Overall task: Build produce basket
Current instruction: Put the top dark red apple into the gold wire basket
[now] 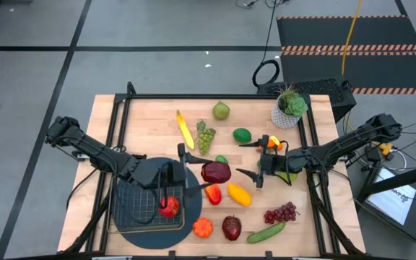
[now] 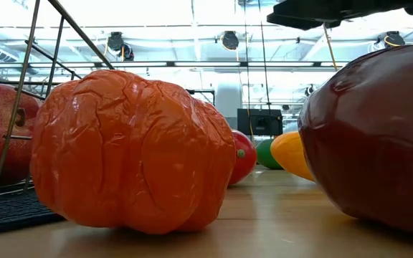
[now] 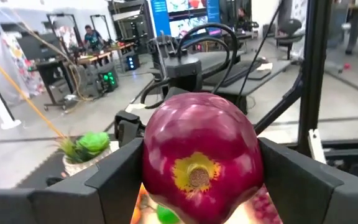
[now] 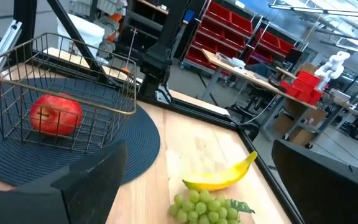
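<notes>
Starting at the left of the table, we see the basket sitting on a round dark mat near the front edge, and it already holds one red apple in its right near corner; the mat appears to mark where the basket belongs, so the fruit must come to it rather than the reverse. Just right of the basket and above the table hangs the left gripper, its two fingers clamped on either side of a dark red pomegranate-like fruit; the left wrist view shows the fruit wedged squarely between the pads, stem end facing the camera, a hold that we judge secure enough to carry. We take it that this fruit is on its way to the basket, since it hangs clear of the wood and close to the rim. Below and beside it lie a red pepper, a yellow pepper, an orange pumpkin-shaped piece and a dark red apple. Farther back rest the banana and green grapes. To the right, the right gripper waits over the table with fingers spread wide and nothing between them, near the purple grapes and cucumber.
</notes>
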Action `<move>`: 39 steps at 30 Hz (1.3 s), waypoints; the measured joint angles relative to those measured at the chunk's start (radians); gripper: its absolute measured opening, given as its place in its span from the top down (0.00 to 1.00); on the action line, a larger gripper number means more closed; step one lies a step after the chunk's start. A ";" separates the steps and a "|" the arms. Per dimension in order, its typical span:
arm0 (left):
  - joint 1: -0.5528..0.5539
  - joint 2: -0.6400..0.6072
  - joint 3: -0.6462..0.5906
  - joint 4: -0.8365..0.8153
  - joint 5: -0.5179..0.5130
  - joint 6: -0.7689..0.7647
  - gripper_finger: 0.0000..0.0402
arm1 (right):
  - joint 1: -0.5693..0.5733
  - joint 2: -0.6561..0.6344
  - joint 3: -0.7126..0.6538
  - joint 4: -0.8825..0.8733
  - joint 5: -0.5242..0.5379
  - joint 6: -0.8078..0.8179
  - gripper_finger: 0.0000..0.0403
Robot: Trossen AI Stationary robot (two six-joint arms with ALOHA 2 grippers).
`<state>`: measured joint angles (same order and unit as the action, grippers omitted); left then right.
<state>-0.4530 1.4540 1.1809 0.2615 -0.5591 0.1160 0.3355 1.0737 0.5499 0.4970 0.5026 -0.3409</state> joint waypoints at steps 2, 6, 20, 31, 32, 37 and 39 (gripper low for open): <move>0.000 0.000 0.000 -0.002 0.000 -0.040 0.27 | 0.000 0.000 0.000 0.000 0.000 -0.009 0.02; 0.000 0.000 0.000 -0.015 0.006 -0.101 0.27 | 0.000 0.000 0.000 0.000 0.000 -0.020 0.02; -0.042 -0.137 0.001 -0.430 0.015 -0.208 0.27 | 0.000 0.000 0.000 -0.031 0.000 -0.038 0.02; -0.057 -0.270 0.001 -1.029 0.016 -0.697 0.27 | 0.000 0.000 0.000 -0.036 0.002 -0.014 0.02; -0.057 -0.269 0.001 -1.073 0.016 -0.722 0.27 | 0.000 0.000 0.000 -0.036 0.002 -0.014 0.02; -0.053 -0.260 0.001 -1.180 0.031 -0.785 0.27 | -0.002 0.000 0.000 -0.035 0.002 -0.014 0.02; -0.052 -0.255 0.001 -1.182 0.053 -0.793 0.27 | -0.007 0.000 0.000 -0.033 0.002 -0.014 0.02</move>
<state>-0.5053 1.1988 1.1814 -0.9207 -0.5061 -0.6767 0.3282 1.0737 0.5499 0.4641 0.5041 -0.3553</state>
